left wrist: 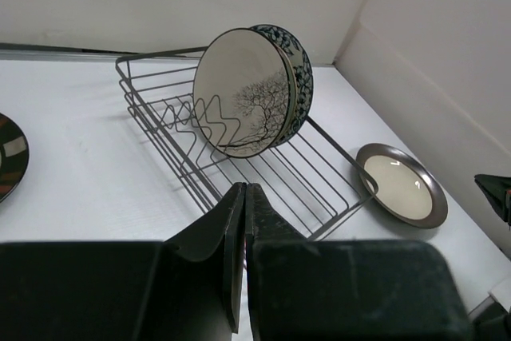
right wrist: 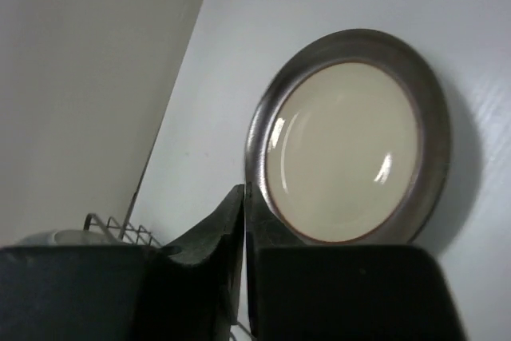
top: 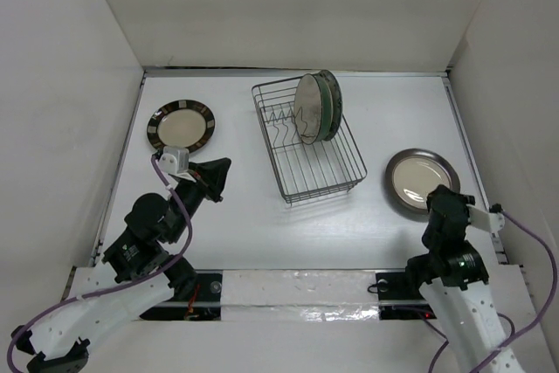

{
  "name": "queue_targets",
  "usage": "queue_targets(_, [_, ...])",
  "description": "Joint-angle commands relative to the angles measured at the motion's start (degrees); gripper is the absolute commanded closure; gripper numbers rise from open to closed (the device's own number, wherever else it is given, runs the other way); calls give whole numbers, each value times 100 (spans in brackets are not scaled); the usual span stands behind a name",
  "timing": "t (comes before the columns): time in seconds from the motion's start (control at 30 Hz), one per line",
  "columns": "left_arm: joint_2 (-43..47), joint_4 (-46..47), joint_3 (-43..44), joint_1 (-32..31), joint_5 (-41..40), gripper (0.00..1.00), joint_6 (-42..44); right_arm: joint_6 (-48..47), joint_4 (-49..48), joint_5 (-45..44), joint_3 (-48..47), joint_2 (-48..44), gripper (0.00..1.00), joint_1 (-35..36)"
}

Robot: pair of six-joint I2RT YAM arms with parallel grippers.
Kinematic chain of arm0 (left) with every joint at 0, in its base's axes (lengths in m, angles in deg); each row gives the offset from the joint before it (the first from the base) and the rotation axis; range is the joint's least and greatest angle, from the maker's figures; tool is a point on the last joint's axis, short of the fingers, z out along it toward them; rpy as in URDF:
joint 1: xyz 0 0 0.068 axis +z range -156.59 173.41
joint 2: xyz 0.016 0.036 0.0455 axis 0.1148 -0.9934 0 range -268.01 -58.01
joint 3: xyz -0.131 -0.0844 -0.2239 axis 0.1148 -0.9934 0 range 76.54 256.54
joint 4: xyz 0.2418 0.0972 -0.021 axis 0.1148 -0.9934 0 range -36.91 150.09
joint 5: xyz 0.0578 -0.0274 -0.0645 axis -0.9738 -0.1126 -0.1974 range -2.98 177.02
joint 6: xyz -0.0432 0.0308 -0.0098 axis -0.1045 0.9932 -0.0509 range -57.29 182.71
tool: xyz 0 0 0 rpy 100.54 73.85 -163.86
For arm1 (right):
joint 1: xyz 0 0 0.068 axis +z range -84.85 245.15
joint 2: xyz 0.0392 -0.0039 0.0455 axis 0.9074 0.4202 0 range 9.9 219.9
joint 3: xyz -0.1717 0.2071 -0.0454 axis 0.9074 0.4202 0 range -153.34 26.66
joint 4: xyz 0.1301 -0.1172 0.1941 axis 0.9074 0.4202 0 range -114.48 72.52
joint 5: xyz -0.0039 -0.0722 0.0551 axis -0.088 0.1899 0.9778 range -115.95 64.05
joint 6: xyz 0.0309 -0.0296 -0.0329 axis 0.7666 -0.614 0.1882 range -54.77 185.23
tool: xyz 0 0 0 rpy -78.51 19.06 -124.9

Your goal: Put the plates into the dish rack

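The dish rack stands in the middle of the worktop, and its long axis runs from the back wall toward the arms, with the near end turned a little to the right. At its far end the plates stand on edge between the wire prongs: the tree plate is in front with its cream face toward the rack's left side, and the blue floral plate is close behind it. The near half of the rack holds nothing. The dark-striped plate lies flat to the left of the rack, well apart from it. The grey-brown rim plate lies flat to the right. The left gripper is closed and empty, pointing toward the rack. The right gripper is also closed and empty, just beside the near edge of the grey-brown rim plate.
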State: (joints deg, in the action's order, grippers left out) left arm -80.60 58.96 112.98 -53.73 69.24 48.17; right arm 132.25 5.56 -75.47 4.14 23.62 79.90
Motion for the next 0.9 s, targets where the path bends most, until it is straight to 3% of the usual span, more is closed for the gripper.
queue_targets(0.0, [-62, 271, 126, 20, 222, 100, -92, 655, 889, 238, 187, -535, 79, -697])
queue_targets(0.03, [-53, 279, 108, 20, 214, 96, -92, 758, 1011, 276, 109, -528, 56, -875])
queue_targets(0.07, [-53, 253, 108, 20, 214, 94, -92, 716, 986, 302, 90, -458, 43, -1042])
queue_targets(0.13, [0, 236, 100, 20, 249, 89, -110, 489, 785, 547, 47, 111, 24, -1560])
queue_targets(0.17, [44, 253, 108, 20, 249, 86, -127, 461, 740, 635, -23, 384, 20, -1727])
queue_targets(0.33, [237, 218, 108, -33, 161, 82, -101, 40, 161, 1075, -85, 1790, 17, -2737])
queue_targets(0.43, [369, 227, 108, -94, 56, 81, -92, -171, -217, 1321, -42, 1994, 17, -3099])
queue_targets(0.57, [378, 200, 108, -199, -76, 81, -75, -522, -699, 1848, -24, 2450, 20, -4256])
queue_targets(0.77, [448, 209, 117, -200, -76, 80, -75, -1673, -1718, 3673, 99, 3540, 19, -5638])
queue_targets(0.87, [431, 192, 117, -200, -112, 80, -66, -2227, -2280, 4202, 265, 3551, 14, -5693])
